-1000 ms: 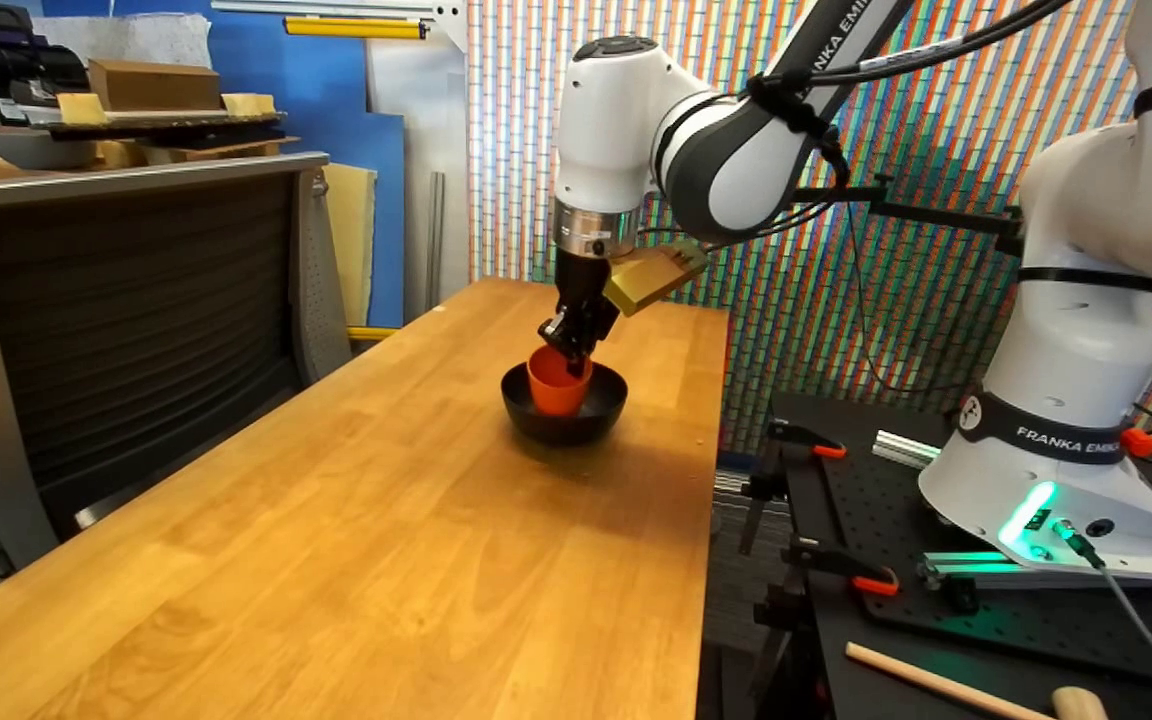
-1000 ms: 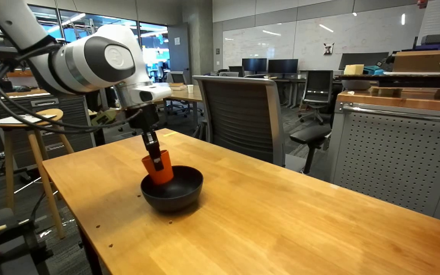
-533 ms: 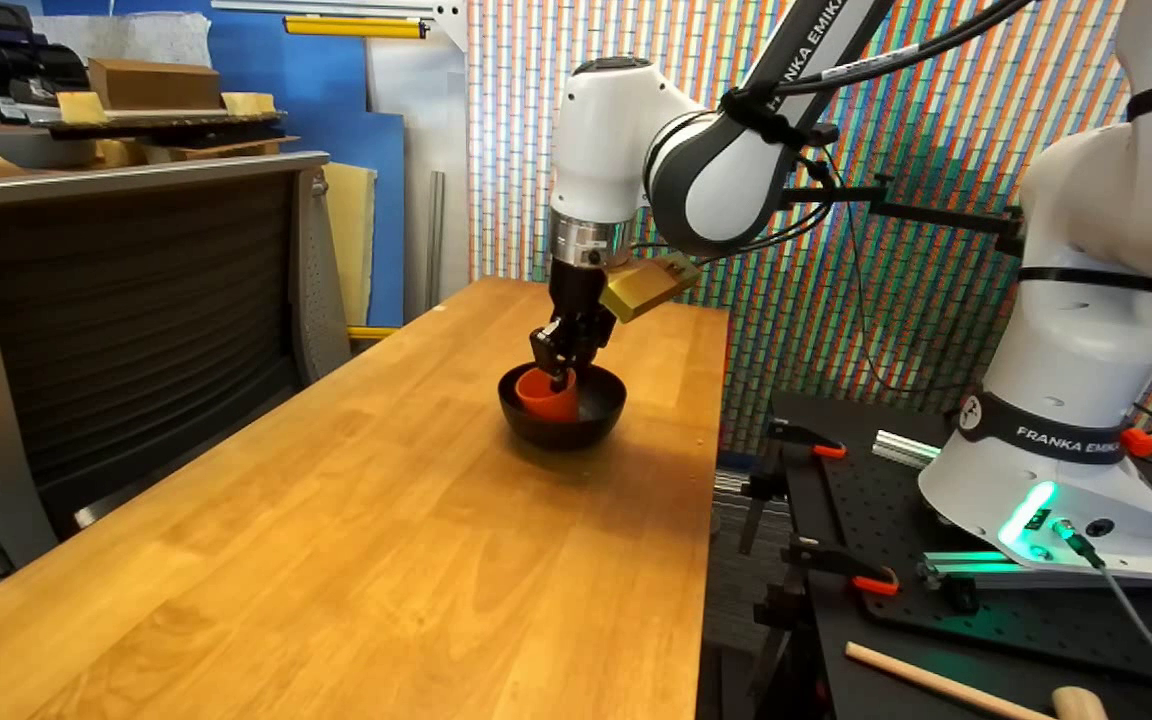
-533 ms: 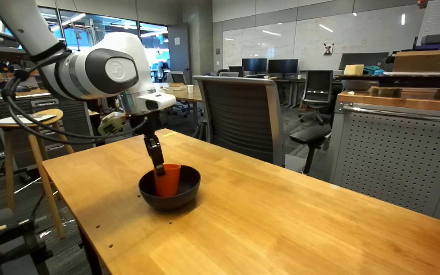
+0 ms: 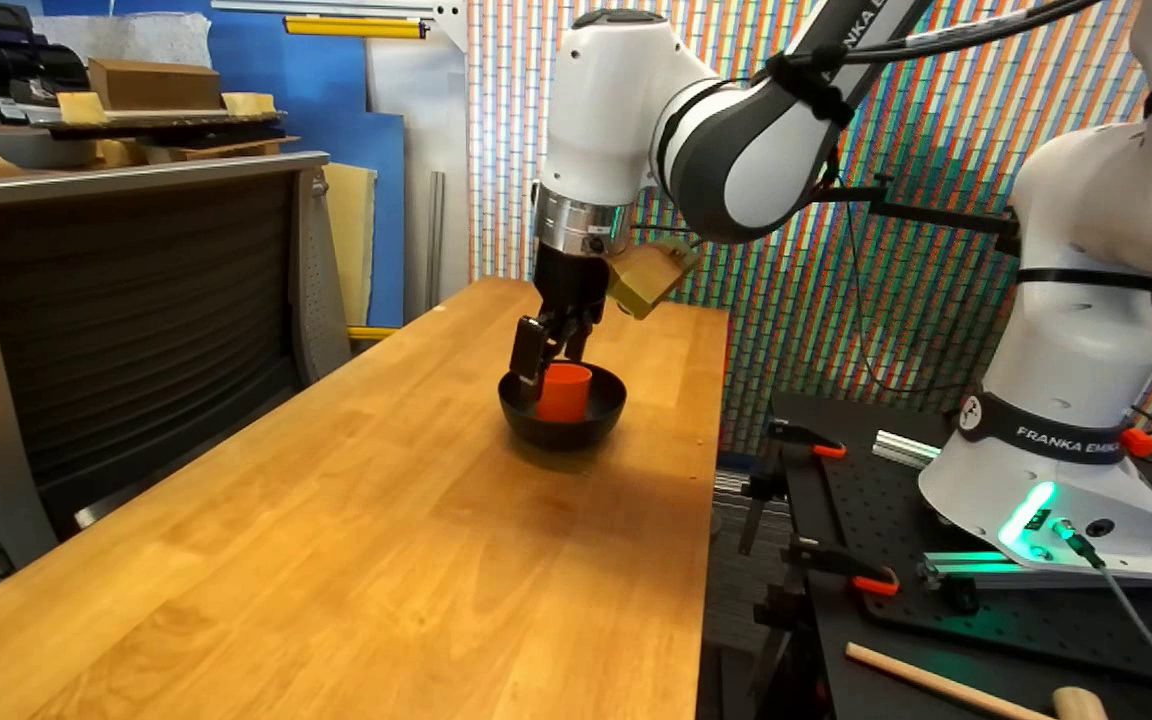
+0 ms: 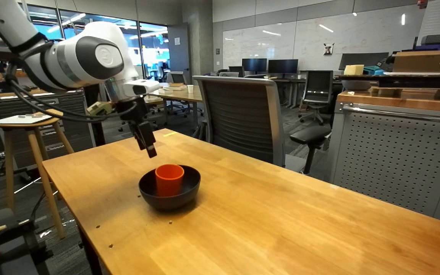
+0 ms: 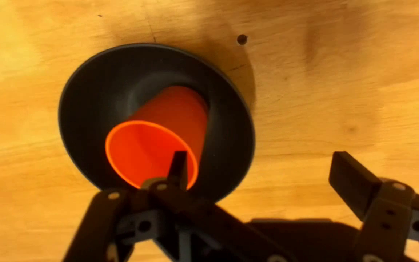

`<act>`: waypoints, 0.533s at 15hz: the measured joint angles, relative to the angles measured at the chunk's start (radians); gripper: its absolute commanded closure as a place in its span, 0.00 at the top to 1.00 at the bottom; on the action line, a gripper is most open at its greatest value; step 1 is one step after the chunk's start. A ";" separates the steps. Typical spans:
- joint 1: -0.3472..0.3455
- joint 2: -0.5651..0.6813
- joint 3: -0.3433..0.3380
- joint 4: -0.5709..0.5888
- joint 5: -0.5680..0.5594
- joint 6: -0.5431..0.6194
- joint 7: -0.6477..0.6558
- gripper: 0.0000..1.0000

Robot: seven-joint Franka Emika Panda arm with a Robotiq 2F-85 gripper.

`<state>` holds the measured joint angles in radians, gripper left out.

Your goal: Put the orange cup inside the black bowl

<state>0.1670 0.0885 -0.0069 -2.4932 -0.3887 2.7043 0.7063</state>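
Claw (image 7: 259, 163) lifted away, cup (image 6: 169, 185) inside bowl (image 6: 172, 202), chair (image 6: 239, 118) beside table (image 6: 281, 225)

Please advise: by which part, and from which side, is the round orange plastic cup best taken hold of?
Probably by the upper wall of the round orange plastic cup, from above, one finger of the open hand inside, one outside. The cup stands upright, mouth open upward, no handle showing, while the round black bowl surrounds its lower part.

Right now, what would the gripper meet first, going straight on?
Probably the orange cup, as one finger of the open gripper overlaps the cup's mouth in the wrist view; depth is unclear, so the black bowl could come first.
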 measured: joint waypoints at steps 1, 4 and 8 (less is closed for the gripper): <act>0.007 -0.027 0.019 -0.002 0.001 -0.027 -0.017 1.00; 0.011 -0.127 0.080 -0.011 0.059 -0.108 -0.111 1.00; 0.108 -0.291 0.088 -0.040 0.348 -0.195 -0.400 1.00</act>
